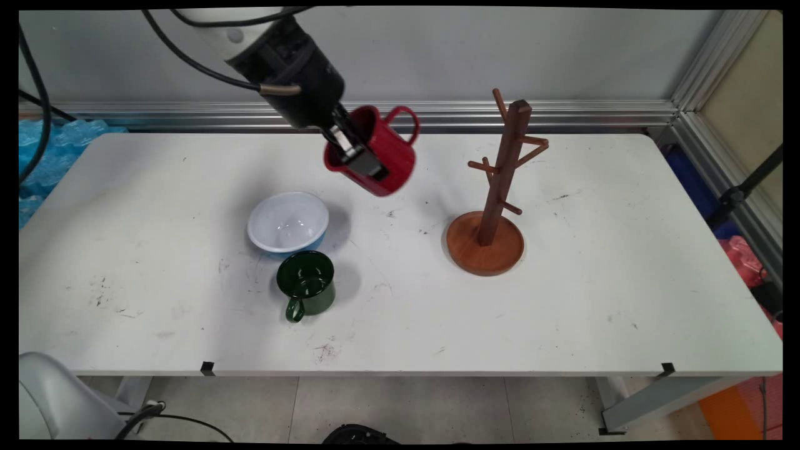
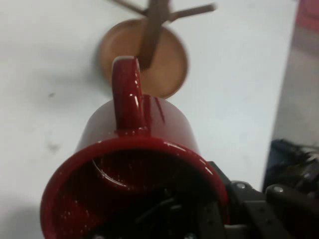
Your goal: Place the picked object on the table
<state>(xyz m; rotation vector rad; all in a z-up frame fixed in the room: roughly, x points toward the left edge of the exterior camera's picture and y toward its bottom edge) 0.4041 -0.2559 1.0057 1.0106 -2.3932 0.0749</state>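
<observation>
Red mug (image 1: 382, 156): one, held in the air above the table (image 1: 562, 300), between the bowl and the mug tree.
Mug axis: tilted, mouth towards the arm at upper left, base down-right; handle (image 1: 405, 119) on the upper side, towards the tree.
Gripper (image 1: 361, 156): clamped on the mug's rim, one finger inside, one outside.
Mug tree (image 1: 497, 187): one, wooden, upright on a round base, right of the mug.
Bowl (image 1: 287, 222): one, white, below left.
Green mug (image 1: 306, 287): one, upright, just beside the bowl, handle towards the near edge.
</observation>
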